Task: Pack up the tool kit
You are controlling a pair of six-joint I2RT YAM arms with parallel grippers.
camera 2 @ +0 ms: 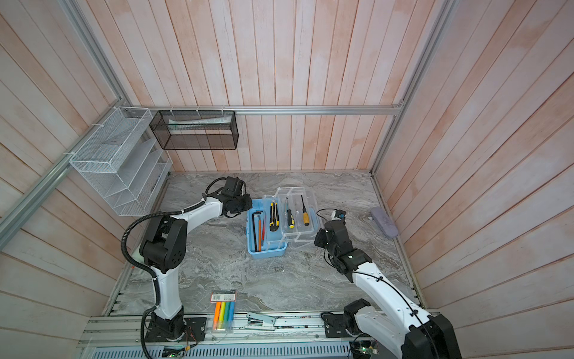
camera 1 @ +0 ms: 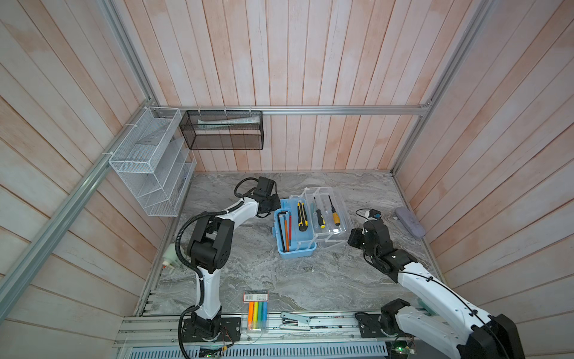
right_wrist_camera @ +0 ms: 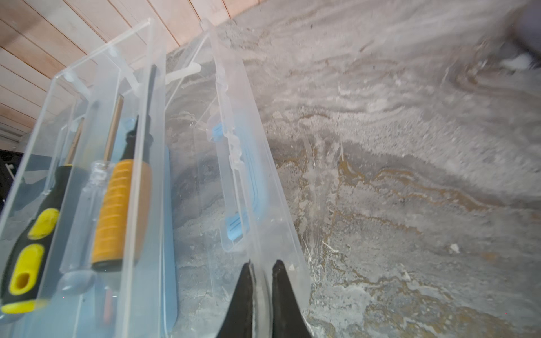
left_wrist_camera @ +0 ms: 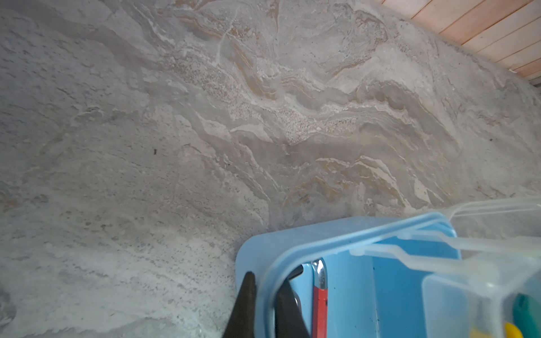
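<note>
Open tool kit (camera 1: pixel 296 252) on marble tabletop (camera 1: pixel 279 279): left gripper (left_wrist_camera: pixel 265 278) clamps its blue wall, right gripper (right_wrist_camera: pixel 262 263) apparently pinches the folded-back clear lid (right_wrist_camera: pixel 257 164) edge.

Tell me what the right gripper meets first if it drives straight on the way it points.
The clear lid: the right gripper is shut on its edge, and the lid's wall seems to run straight on ahead.

Grey marble tabletop (camera 1: pixel 310 279) under open tool kit (camera 1: pixel 295 252), lilac case (camera 1: pixel 410 222)
</note>
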